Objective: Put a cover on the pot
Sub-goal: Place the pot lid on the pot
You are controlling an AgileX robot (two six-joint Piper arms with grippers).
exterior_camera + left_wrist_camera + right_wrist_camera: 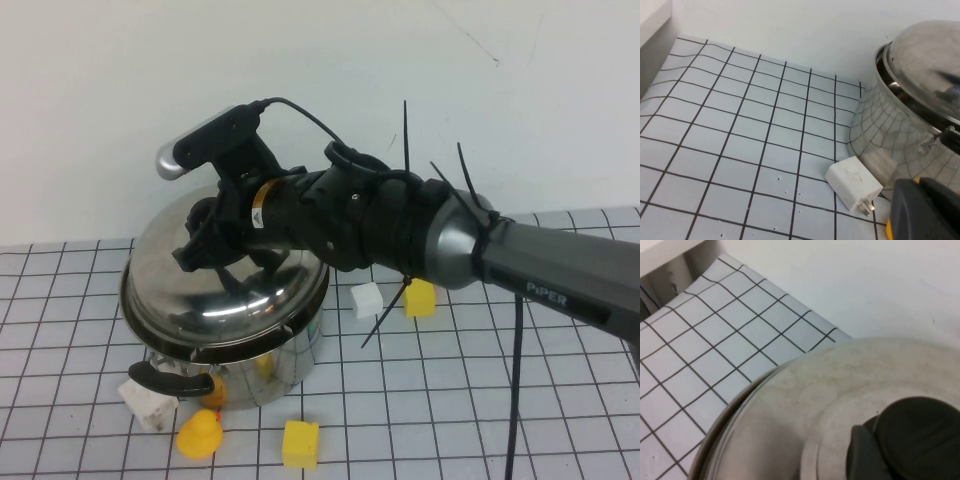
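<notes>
We see the right gripper (215,245) above the pot (260,370), its jaws at the knob of the lid (215,300), which lies flat on the rim. The pot sits on the desk (450,400). Left gripper (925,210): jaws closed.

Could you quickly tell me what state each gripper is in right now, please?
Left gripper: only partly in view.
Right gripper: over the pot, at the lid; whether it grips cannot be told.
</notes>
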